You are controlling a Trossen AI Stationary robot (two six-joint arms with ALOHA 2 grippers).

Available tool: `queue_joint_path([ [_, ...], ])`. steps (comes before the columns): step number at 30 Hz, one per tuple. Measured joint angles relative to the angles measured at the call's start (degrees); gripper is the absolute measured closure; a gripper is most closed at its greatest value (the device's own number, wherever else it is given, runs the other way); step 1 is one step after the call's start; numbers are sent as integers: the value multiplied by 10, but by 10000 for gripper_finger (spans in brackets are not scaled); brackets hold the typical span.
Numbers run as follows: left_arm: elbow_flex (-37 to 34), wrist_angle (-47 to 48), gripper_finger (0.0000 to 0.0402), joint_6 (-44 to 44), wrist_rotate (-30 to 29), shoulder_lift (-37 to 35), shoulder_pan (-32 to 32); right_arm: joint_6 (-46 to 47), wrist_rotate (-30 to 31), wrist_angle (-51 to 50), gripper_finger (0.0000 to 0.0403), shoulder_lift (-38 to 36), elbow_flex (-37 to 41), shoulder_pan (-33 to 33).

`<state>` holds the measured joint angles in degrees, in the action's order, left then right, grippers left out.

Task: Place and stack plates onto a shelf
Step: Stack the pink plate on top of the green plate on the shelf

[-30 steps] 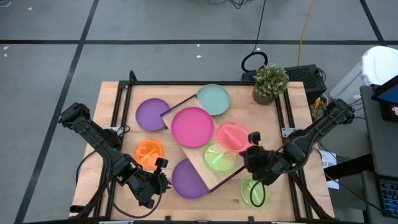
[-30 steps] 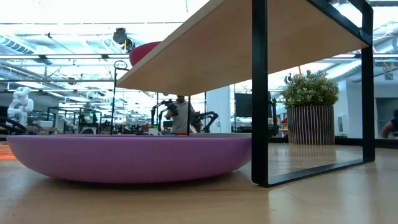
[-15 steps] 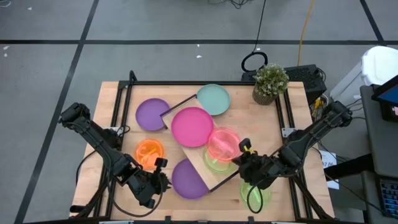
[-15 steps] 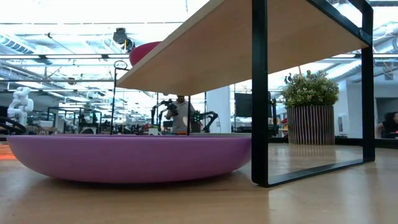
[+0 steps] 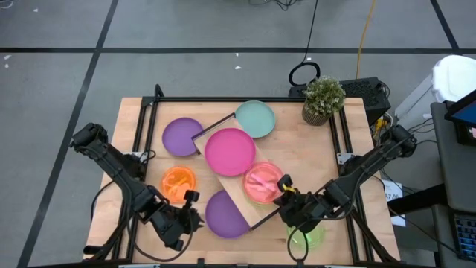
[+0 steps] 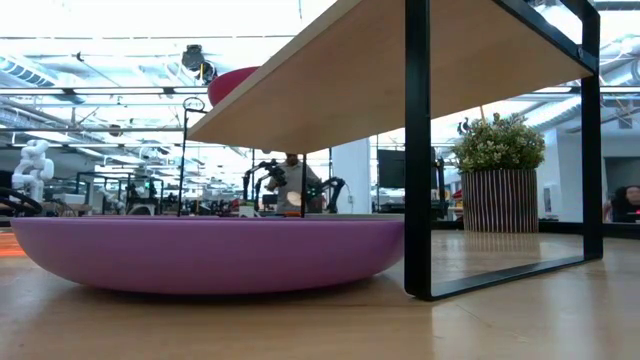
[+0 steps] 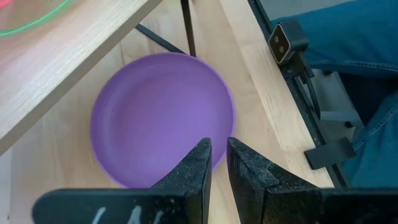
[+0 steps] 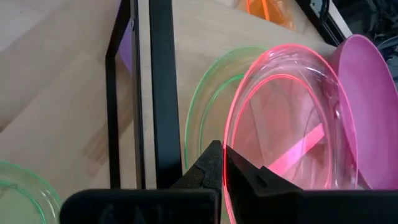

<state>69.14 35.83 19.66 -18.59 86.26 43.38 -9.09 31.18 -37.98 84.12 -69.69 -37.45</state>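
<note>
The shelf (image 5: 277,152) stands aslant in the middle of the table, with a magenta plate (image 5: 230,151) and a green plate (image 8: 202,121) on it. My right gripper (image 5: 283,187) is shut on a translucent red plate (image 5: 260,182) above the green one. On the table lie purple plates (image 5: 182,136) (image 5: 222,214), the second half under the shelf, an orange plate (image 5: 178,182) and a green plate (image 5: 306,237). A teal plate (image 5: 255,119) sits at the shelf's far end. My left gripper (image 7: 219,155) hovers over the nearer purple plate's (image 7: 161,118) rim, fingers a narrow gap apart. My right gripper pinches the red plate's rim (image 8: 229,177) between its two fingers, at the edge nearest the table's right side. The fingers slant down from the right. The plate is tilted over the green plate on the shelf; whether its far edge touches anything I cannot tell.
A potted plant (image 5: 323,99) stands at the far right corner. Black frame bars (image 5: 149,126) run along the table's left and right sides. The shelf's thin black legs (image 8: 158,93) stand close to my right gripper.
My right gripper has carried the red plate toward the table's left and near edges and downward, rolling as it went. The plate, earlier beside the shelf's green plate, now covers it.
</note>
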Motion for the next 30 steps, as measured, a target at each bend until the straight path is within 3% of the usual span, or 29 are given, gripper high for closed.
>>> queue_joint_path([
  [10, 0, 0, 343, 1, 0, 0, 7, 6, 0, -1, 398, 0, 0, 0],
  [30, 0, 0, 343, 1, 0, 0, 7, 3, 0, 20, 324, -8, 0, -2],
])
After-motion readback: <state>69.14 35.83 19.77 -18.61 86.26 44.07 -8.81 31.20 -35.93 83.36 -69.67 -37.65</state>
